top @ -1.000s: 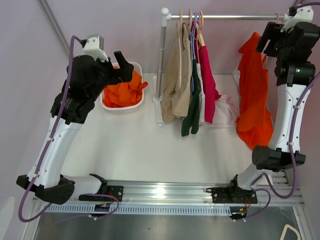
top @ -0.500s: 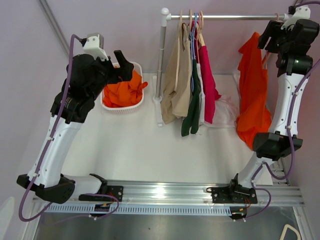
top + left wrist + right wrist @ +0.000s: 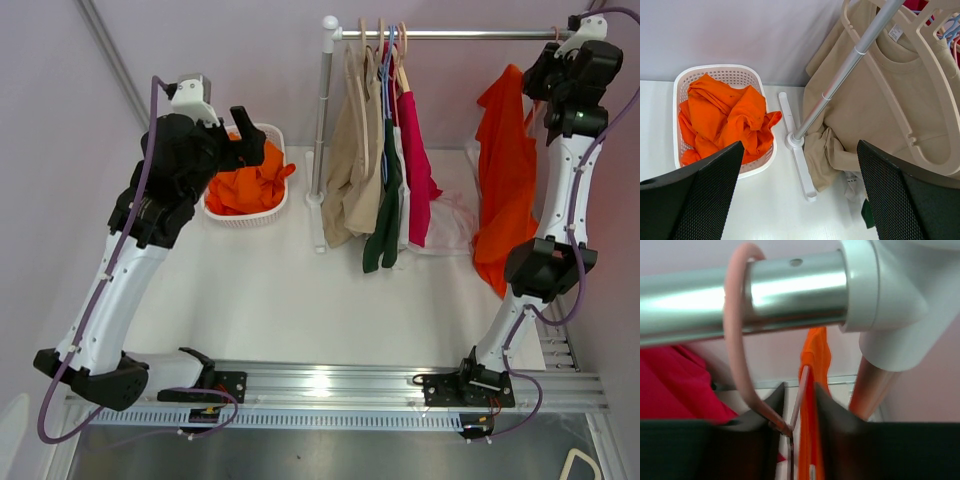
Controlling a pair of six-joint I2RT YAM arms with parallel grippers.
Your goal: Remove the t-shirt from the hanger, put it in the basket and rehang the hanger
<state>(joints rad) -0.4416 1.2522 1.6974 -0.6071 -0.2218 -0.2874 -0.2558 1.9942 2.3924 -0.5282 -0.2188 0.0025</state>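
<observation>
right fingers [image 3: 832, 415] set at a slim gap – the pink hanger [image 3: 737, 350] stem and orange t-shirt [image 3: 816, 360] sit between them, just under the rail [image 3: 790, 285]; whether they pinch it, i cannot tell. left fingers [image 3: 695, 200] spread wide, holding nothing – basket [image 3: 715, 70] beyond them.

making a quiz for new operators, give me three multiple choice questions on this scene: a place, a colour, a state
1. Where is the basket? A left of the post; B under the rail; C by the right arm's base.
2. What colour is the cloth in it? A green; B beige; C orange.
3. How do the left jaws stand? A shut on a hanger; B wide open, empty; C shut on the cloth.
1 A: top view shows it left of the post. 2 C: orange in both views. 3 B: wrist view shows them far apart, nothing between.
</observation>
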